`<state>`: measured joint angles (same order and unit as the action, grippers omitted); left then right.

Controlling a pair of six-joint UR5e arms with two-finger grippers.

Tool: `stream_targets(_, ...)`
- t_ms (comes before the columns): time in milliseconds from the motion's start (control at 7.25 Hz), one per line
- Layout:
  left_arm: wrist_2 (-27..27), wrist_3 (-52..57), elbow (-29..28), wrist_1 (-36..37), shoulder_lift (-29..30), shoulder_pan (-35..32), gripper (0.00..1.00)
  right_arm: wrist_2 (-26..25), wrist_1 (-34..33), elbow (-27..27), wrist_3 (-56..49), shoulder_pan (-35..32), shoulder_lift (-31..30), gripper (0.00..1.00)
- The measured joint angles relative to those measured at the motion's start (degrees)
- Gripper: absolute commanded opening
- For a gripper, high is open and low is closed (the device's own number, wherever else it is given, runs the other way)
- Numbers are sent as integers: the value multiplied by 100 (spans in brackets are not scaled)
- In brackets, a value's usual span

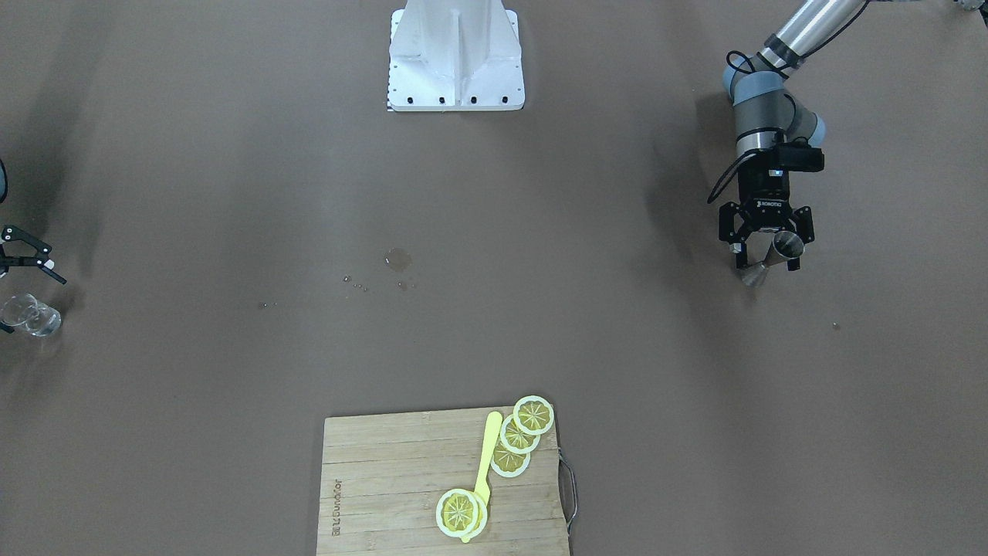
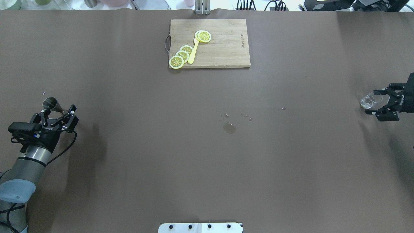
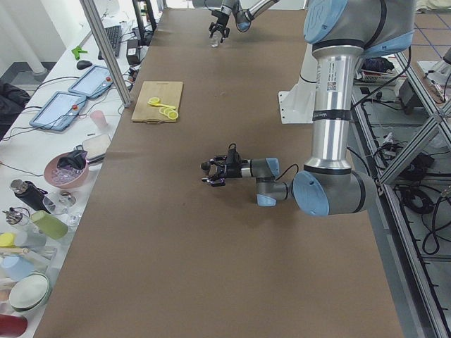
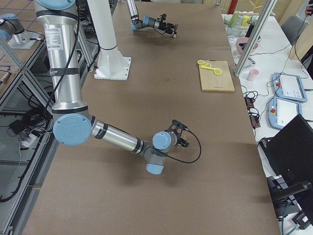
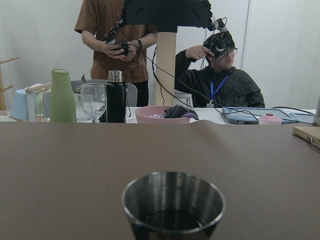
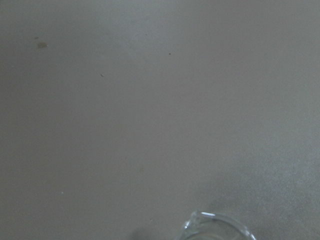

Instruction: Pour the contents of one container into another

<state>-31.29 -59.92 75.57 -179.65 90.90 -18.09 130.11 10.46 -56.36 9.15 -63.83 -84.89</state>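
I see the left gripper (image 1: 766, 256) spread wide at the table's (image 1: 494, 340) left end, with the steel jigger (image 1: 787, 245) standing between its 2 jaws. At the far right end, the right gripper (image 2: 373, 102) is spread too, its jaws on either side of the clear glass (image 2: 367, 101) standing on the table.

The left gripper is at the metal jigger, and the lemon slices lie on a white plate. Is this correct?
Not quite. The lemon slices lie on a wooden cutting board, not a plate; the overhead view shows it. The rest holds.
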Motion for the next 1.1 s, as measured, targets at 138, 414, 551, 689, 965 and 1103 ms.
stream_targets(138, 0, 2, 1, 0, -9, 2, 63, -45, 0, 13, -7, 1, 10, 100)
stream_targets(414, 5, 43, 25, 6, -90, 0, 63, -156, -1, 60, -8, 2, 11, 95)
stream_targets(551, 7, 63, 32, 18, -124, -1, 63, -229, 0, 83, -2, 2, 17, 91)
stream_targets(689, 8, 72, 35, 49, -141, -8, 63, -288, 0, 94, 10, 2, 28, 86)
stream_targets(965, 8, 76, 43, 96, -149, -16, 56, -346, 0, 104, 42, 2, 58, 75)
stream_targets(1103, 8, 75, 44, 104, -151, -18, 51, -352, 0, 106, 48, 2, 62, 70)
